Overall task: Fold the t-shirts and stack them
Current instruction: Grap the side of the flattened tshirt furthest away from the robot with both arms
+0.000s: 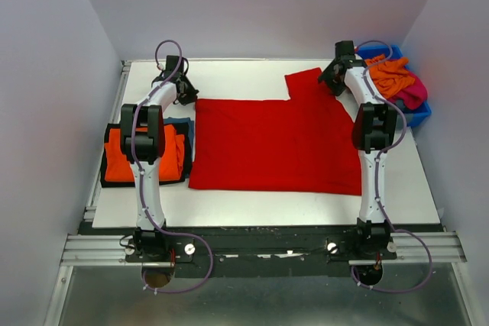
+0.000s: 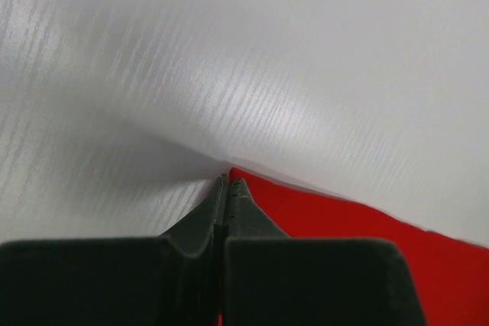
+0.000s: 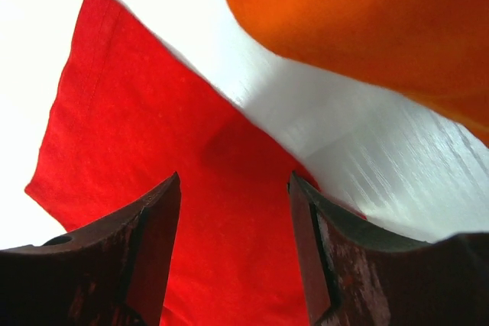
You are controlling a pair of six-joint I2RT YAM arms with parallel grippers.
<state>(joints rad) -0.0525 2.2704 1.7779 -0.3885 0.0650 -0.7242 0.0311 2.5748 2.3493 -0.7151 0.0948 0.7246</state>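
Left of the red t-shirt sits a folded pile: an orange t-shirt on top, a teal-blue t-shirt showing at its far corner, and a dark layer between the two that I cannot name; this part of the job looks done.

The left gripper is at the red t-shirt's far left corner, its fingers pressed together with the tips right at the cloth's point; whether they nip the corner or merely touch it I cannot tell.

The red t-shirt lies spread flat in the middle of the table; its left edge runs straight with no sleeve showing, while the right sleeve sticks out at the far side, so I judge it at most partly folded, with that sleeve and the body folds yet to do.

The right gripper hovers over that sleeve, fingers well apart and holding nothing.

Right of the red t-shirt, a blue plastic bin holds a crumpled orange shirt and a magenta shirt; both look unfolded, so roughly half the work seems left.

The table is smooth, white and slightly glossy; pale walls close it in on the left, far and right sides of the red t-shirt; an aluminium rail carrying the arm bases runs along the near side.
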